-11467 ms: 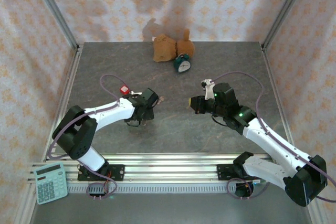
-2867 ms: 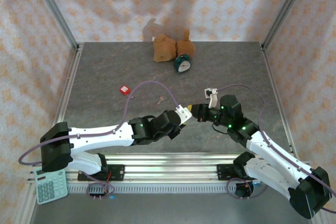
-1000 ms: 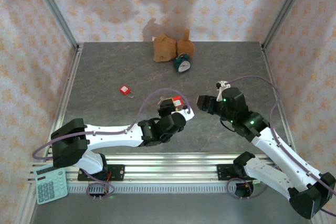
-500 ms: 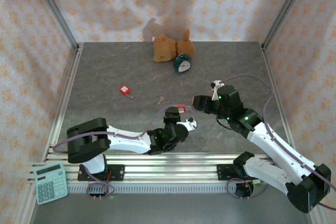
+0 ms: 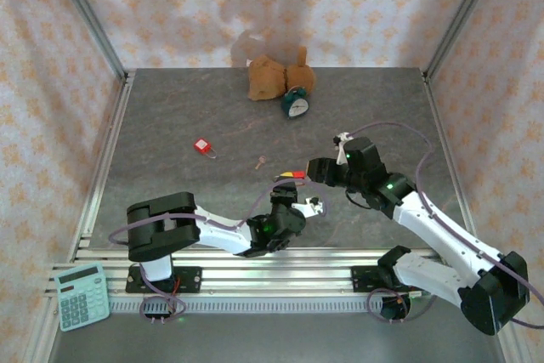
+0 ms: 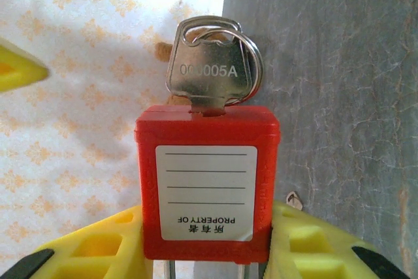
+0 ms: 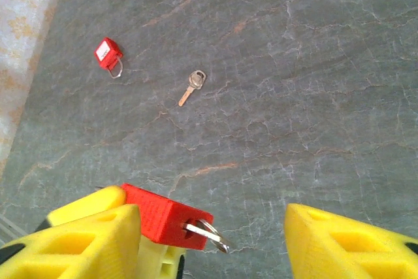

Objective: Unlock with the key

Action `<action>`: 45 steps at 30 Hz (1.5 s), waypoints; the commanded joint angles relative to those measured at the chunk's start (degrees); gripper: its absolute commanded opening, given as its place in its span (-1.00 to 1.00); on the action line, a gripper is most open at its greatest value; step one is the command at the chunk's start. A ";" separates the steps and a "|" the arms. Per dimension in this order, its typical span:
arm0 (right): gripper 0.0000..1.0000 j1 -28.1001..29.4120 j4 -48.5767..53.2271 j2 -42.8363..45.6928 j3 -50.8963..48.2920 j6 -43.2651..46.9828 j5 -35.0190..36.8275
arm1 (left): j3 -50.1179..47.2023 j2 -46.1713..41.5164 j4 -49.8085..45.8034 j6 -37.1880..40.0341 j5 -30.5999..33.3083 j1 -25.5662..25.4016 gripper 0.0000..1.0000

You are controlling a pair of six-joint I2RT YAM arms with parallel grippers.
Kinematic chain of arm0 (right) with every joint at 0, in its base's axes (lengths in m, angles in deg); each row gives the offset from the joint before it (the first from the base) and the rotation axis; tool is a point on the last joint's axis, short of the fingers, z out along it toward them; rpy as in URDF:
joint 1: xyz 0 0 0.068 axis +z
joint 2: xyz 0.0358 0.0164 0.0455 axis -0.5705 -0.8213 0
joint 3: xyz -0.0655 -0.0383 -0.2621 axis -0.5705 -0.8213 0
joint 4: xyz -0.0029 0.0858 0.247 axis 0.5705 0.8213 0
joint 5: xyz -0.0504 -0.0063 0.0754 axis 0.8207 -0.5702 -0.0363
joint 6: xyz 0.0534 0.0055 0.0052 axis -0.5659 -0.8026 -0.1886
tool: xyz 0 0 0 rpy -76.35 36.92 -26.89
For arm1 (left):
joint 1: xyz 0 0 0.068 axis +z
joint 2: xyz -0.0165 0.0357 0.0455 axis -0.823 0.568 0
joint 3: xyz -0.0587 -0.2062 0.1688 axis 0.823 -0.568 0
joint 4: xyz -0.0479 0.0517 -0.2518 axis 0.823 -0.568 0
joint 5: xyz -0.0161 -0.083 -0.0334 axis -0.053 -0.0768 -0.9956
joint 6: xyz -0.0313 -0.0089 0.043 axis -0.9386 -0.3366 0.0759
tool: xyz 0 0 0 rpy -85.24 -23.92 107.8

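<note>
Padlock (image 6: 208, 187), red, was clamped between the jaws of the left gripper (image 5: 291, 181), held above the tabletop (image 5: 170, 108) near its front middle. White label faced the wrist camera. Key (image 6: 210, 73) sat in the keyway, head stamped 000005A, a ring through it, key end turned toward the right gripper (image 7: 212, 219). That gripper's jaws stood wide apart, the key head between them and nearer one finger; contact could not be told. Spare padlock (image 7: 108, 52) and loose key (image 7: 193, 84) lay on the tabletop beyond, apart from each other. Clock (image 5: 295, 105) and brown plush (image 5: 274, 76) sat by the back wall. Calculator (image 5: 82, 295) lay off the front left corner.
</note>
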 commanded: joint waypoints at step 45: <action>0.20 -0.10 2.74 -3.23 -0.86 2.11 0.62 | -0.32 1.07 5.57 1.85 4.48 -1.48 -0.30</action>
